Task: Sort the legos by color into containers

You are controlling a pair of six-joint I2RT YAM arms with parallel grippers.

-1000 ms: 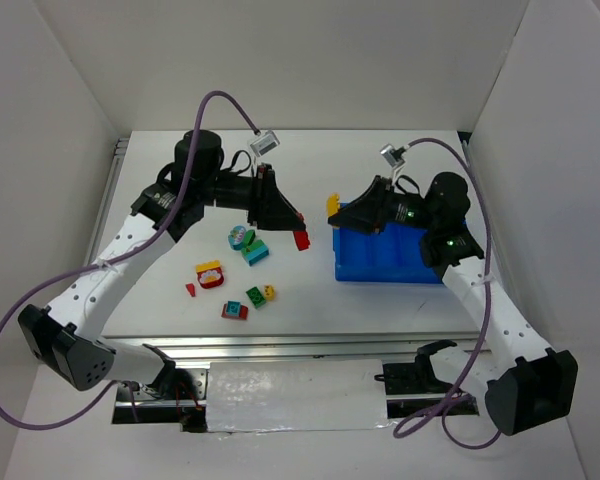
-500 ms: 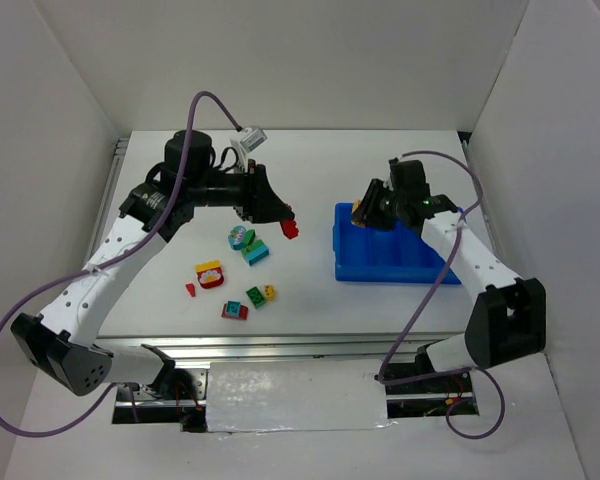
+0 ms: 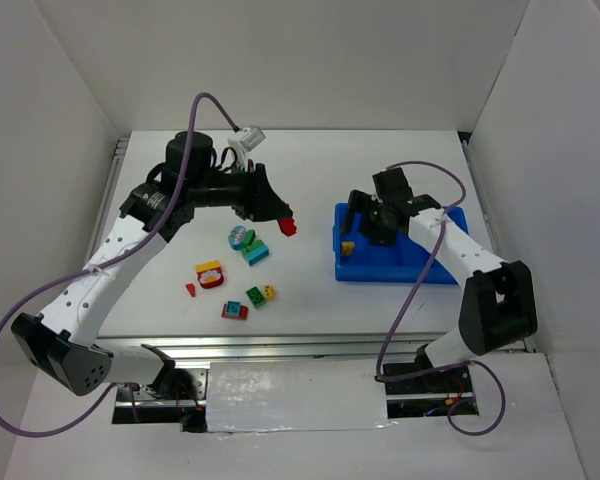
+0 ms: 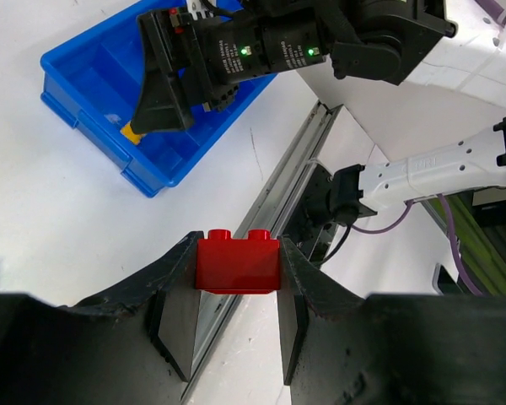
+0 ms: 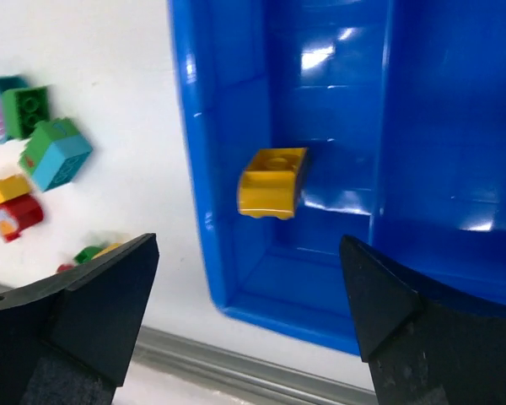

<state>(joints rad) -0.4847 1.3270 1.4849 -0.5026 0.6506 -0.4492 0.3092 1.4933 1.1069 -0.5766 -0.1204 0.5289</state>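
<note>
The left gripper point(image 4: 238, 268) is clamping a red brick point(image 4: 238, 261) between its jaws, in the air left of the blue tray point(image 3: 395, 272). The right gripper point(image 5: 249, 245) is hanging with jaws wide apart, gripping nothing, over the tray's leftmost compartment, where a yellow brick point(image 5: 272, 182) is lying. Its arm point(image 3: 450, 250) is hiding part of the tray

left gripper point(image 3: 283, 218) clamps red brick point(image 3: 289, 227) | yellow brick point(image 3: 348, 246) in tray point(image 3: 390, 268), left compartment | right gripper point(image 3: 366, 226) above tray
</note>
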